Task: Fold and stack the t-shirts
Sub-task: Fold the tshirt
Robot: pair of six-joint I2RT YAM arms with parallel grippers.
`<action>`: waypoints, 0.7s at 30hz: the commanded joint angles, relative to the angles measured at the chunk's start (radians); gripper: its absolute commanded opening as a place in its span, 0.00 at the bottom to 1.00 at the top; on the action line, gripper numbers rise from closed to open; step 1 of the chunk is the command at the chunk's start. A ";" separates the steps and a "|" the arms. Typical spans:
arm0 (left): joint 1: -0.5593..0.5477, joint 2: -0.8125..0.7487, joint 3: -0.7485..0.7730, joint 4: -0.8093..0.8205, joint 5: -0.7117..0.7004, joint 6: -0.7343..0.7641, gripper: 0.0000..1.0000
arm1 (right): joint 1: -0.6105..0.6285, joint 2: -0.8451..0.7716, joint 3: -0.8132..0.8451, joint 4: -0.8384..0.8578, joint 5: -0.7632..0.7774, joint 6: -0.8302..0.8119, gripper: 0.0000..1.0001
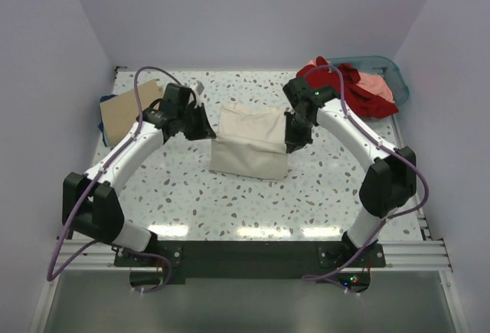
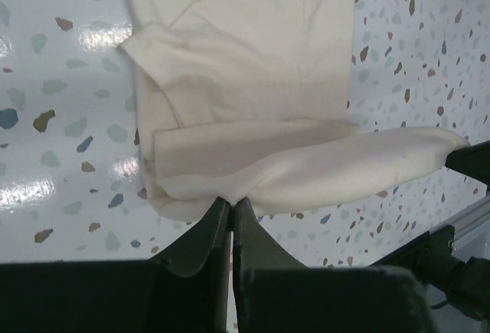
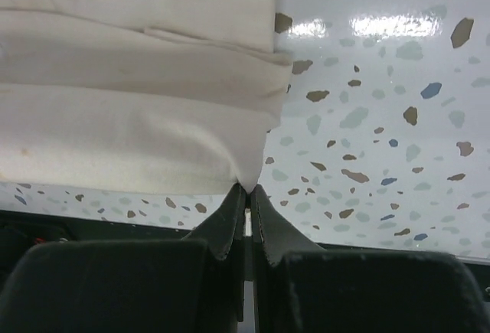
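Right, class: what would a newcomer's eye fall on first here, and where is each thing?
The cream t-shirt, partly folded in the middle of the speckled table, is pinched by the left claw on its left edge and the right claw on its right. A red shirt and a salmon-pink shirt are heaped at the teal basket in the far right corner. A folded tan shirt lies far left.

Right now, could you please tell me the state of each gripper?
Left gripper: closed on the cream t-shirt.
Right gripper: closed on the same t-shirt.
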 commanded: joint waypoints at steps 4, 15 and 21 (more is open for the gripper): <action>0.085 0.149 0.146 0.113 0.093 0.082 0.00 | -0.065 0.137 0.216 0.014 0.017 -0.066 0.00; 0.121 0.437 0.435 0.118 0.151 0.113 0.00 | -0.148 0.389 0.515 -0.005 -0.016 -0.122 0.00; 0.133 0.538 0.536 0.116 0.136 0.105 0.00 | -0.172 0.513 0.655 -0.019 -0.018 -0.136 0.00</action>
